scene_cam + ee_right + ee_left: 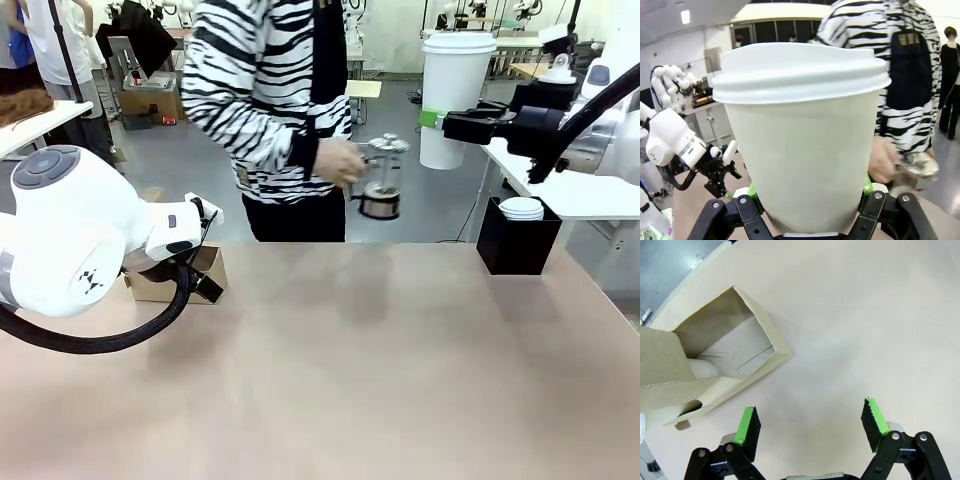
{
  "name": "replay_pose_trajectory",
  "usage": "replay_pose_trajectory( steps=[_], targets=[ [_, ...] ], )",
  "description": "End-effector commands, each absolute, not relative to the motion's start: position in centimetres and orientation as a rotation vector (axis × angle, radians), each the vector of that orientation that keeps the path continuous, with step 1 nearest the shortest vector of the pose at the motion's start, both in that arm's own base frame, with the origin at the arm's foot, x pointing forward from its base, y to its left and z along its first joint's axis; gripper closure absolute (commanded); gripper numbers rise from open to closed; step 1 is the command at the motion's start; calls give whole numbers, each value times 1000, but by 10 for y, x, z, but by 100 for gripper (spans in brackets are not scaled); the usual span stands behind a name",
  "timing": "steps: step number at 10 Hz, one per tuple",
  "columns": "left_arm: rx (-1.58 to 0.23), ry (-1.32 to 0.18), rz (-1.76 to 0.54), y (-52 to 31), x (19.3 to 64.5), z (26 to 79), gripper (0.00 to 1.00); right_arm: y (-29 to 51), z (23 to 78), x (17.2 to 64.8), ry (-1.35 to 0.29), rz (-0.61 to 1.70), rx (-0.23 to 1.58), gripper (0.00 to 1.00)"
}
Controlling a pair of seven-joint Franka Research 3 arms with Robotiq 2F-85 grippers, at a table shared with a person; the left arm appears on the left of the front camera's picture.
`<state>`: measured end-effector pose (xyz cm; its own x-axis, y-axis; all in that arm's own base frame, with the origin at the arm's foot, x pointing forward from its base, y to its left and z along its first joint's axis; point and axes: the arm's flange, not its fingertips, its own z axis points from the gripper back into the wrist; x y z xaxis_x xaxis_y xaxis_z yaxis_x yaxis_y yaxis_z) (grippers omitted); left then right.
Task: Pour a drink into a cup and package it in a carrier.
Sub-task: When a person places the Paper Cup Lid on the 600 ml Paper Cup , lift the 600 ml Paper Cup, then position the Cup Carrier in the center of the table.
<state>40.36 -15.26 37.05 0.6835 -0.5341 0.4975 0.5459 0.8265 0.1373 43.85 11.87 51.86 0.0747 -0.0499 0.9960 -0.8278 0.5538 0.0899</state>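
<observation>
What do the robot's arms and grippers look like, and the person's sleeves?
The left arm is white and rounded, with a grey round cap, a small black mark and a black cable looping under it. The left gripper and right gripper are black with green pads. The person's sleeve is black-and-white zebra-striped.

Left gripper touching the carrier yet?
Apart. Left wrist view: left gripper jaws stand open, a strip of table showing between them and the carrier.
</observation>
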Motion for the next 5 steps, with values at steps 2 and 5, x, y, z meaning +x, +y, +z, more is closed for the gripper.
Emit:
replay_pose_trajectory(
  steps=[2, 5],
  targets=[
    [-25, -550, -604, -152, 403, 371, 0, 120, 523, 437, -1393, 695, 819, 20],
    [-25, -550, -604, -152, 403, 371, 0, 120, 523, 437, -1393, 695, 819, 20]
  ],
)
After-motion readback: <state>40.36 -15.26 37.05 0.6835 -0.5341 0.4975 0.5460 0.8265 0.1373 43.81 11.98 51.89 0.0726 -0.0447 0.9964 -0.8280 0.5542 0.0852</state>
